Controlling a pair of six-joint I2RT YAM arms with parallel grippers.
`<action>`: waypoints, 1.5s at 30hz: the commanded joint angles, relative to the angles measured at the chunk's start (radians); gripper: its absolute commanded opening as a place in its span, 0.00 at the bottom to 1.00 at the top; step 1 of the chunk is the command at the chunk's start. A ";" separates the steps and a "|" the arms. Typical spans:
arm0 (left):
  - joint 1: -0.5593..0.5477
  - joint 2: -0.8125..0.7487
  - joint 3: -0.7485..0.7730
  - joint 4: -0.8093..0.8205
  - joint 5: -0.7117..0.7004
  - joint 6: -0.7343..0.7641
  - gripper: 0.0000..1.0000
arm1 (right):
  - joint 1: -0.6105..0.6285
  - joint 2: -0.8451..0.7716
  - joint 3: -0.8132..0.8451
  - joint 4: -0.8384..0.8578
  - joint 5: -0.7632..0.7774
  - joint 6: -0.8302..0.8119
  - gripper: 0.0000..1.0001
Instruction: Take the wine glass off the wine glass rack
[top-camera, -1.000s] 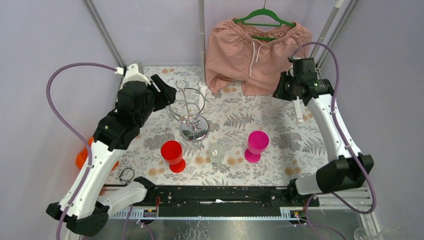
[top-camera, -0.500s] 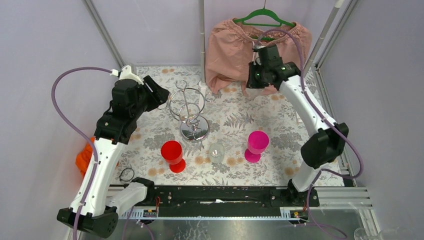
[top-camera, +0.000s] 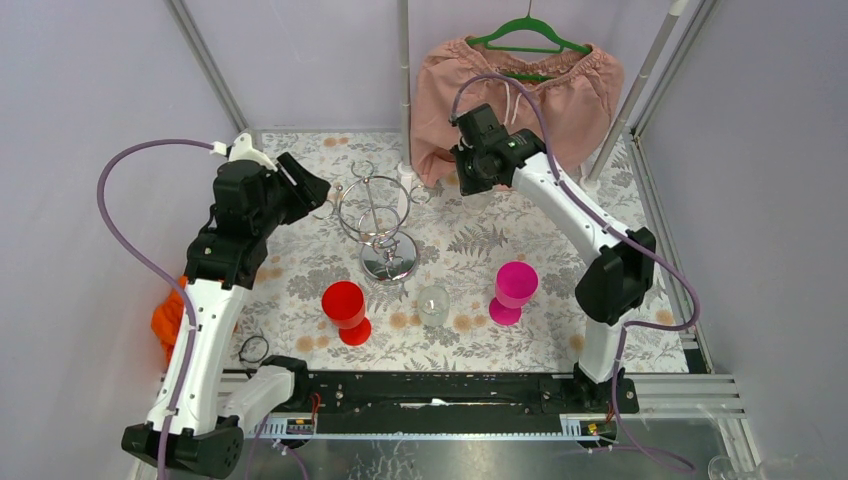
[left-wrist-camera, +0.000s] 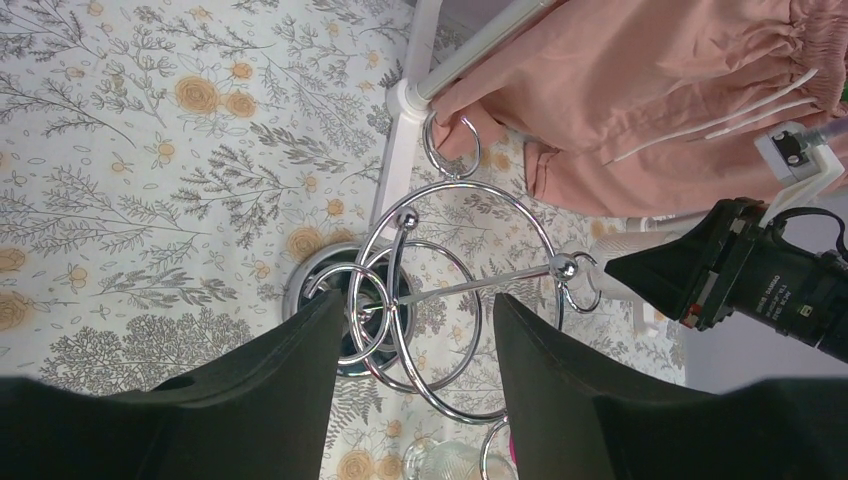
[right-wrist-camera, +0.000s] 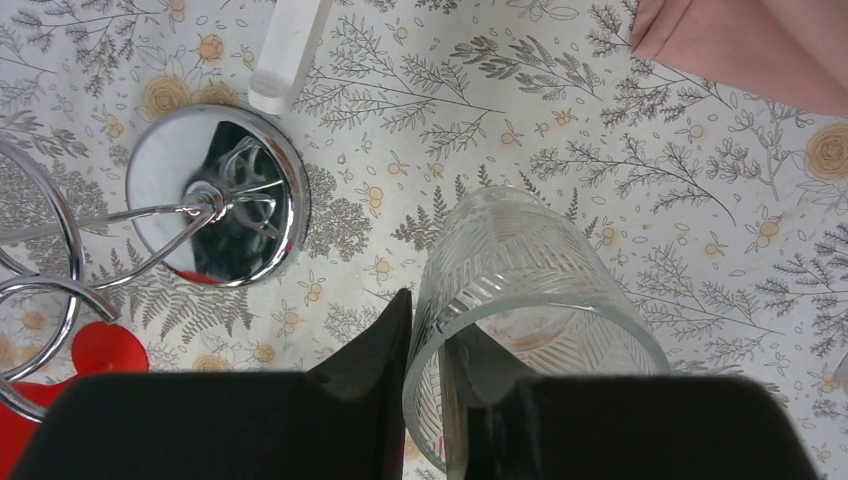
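Transfer stage of the unracking task. Right tool (right-wrist-camera: 430, 322) is narrow, its 2 fingers pinching the rim of the clear, ribbed wine glass (right-wrist-camera: 535, 285), 1 finger inside the bowl and 1 outside. The glass hangs directly ahead of this tool, above the tabletop (right-wrist-camera: 600, 120) and apart from the wine glass rack (right-wrist-camera: 215, 195), whose mirrored base lies off to the left in that wrist view. Left tool (left-wrist-camera: 415, 305) stands wide and holds nothing, with the rack's ring of hooks directly ahead of it, framed between its fingers. Judged from this, the glass is already free of the hooks and the step in hand is carrying it off. The next move calls for a bare patch of tabletop away from the rack, a slow descent and release only once the glass rests, since a rim pinch on smooth glass may slip. Right wrist view alone shows the grip, and the glass's flat base, with no stem. Left wrist view alone shows the hooks from above, with no glass made out on them. Top view alone places the 2 arms on either side of the rack, with a red goblet (top-camera: 345, 310), a clear glass (top-camera: 433, 303) and a magenta goblet (top-camera: 513, 290) standing nearer the arm bases; the held glass is too faint to make out there.
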 joint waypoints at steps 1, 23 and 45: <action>0.023 -0.019 -0.019 0.058 0.044 0.023 0.63 | 0.022 -0.042 0.054 -0.012 0.071 -0.035 0.00; 0.047 -0.025 -0.037 0.075 0.139 0.014 0.61 | -0.127 -0.575 -0.490 -0.014 0.223 0.053 0.00; 0.049 -0.023 -0.075 0.117 0.273 0.029 0.61 | -0.253 -0.861 -0.801 -0.201 0.044 0.209 0.00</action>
